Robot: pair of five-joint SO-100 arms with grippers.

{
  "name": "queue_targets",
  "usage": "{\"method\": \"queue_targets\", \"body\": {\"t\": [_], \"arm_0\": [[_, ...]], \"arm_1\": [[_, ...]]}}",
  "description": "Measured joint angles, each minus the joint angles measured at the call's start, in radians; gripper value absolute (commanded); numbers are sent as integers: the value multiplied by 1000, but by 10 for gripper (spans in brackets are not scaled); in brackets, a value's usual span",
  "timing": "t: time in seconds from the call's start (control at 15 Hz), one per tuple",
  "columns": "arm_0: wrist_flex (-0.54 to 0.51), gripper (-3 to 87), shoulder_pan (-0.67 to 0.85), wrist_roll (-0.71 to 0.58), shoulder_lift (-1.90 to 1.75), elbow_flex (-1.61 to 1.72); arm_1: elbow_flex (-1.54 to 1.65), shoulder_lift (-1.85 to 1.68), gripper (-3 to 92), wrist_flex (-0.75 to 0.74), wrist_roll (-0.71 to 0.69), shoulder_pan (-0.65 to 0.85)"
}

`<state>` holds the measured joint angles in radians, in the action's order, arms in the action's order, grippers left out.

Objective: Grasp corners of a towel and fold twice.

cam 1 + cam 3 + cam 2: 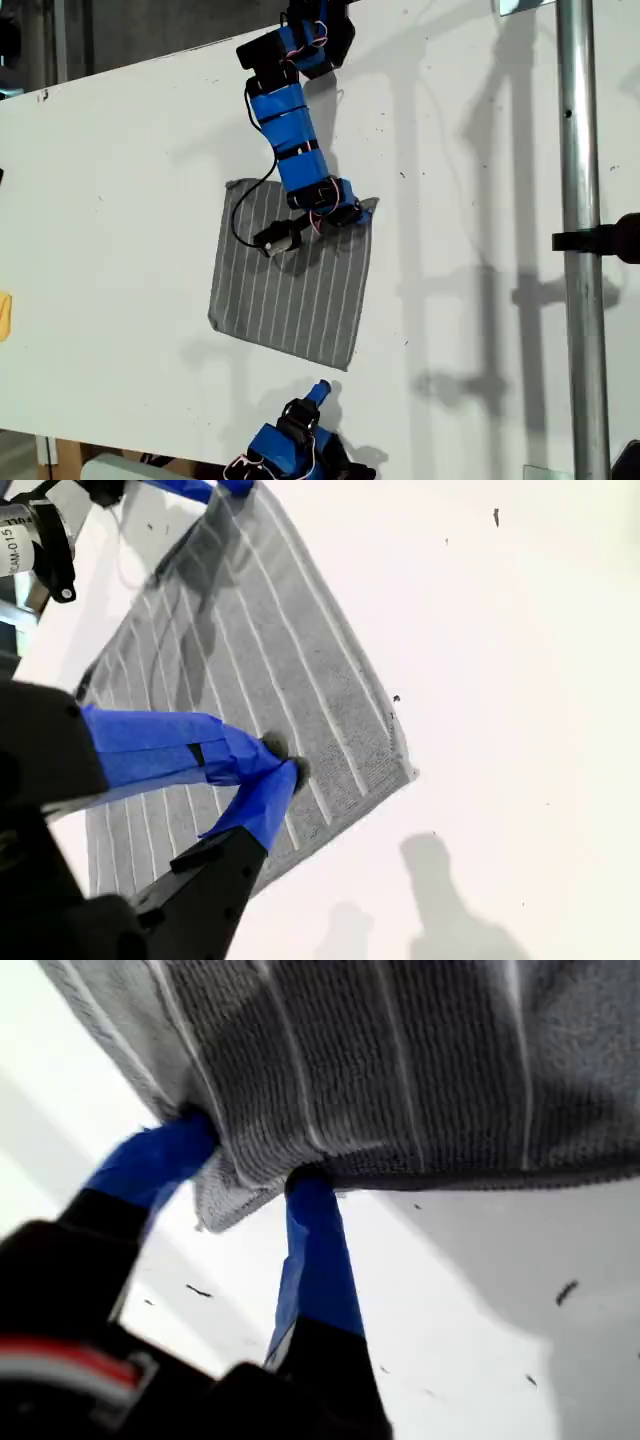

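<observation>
While the towel (290, 275) lies spread flat on the white desk (120, 200), my first pincer (250, 1165) is closing on its edge near one corner (368, 207), the one toward the exterior view's upper right. The first wrist view shows both blue fingers (315, 1260) reaching up to the grey striped cloth, which bunches slightly between them and hangs just above the desk surface there. In the exterior view this arm reaches down from the top edge of the desk, its body crossing the upper part of the towel.

My second pincer (280, 770) sits at the exterior view's bottom edge, just beyond the towel's lower edge and apart from it. In the second wrist view its blue tips meet with nothing between them, hovering above the cloth near the lower corner (408, 773). A metal pole (585, 250) runs upright along the exterior view's right side, well clear of the towel.
</observation>
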<state>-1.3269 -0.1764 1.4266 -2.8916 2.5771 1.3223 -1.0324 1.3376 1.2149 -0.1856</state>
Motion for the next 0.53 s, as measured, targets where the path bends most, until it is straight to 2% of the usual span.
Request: {"method": "queue_targets", "body": {"t": [0.33, 0.53], "arm_0": [[-12, -29, 26, -6, 98, -34], [-46, -29, 89, -126, 630, -453]], "arm_1": [[-2, 2, -2, -2, 11, 0], [-2, 2, -2, -17, 11, 0]]}}
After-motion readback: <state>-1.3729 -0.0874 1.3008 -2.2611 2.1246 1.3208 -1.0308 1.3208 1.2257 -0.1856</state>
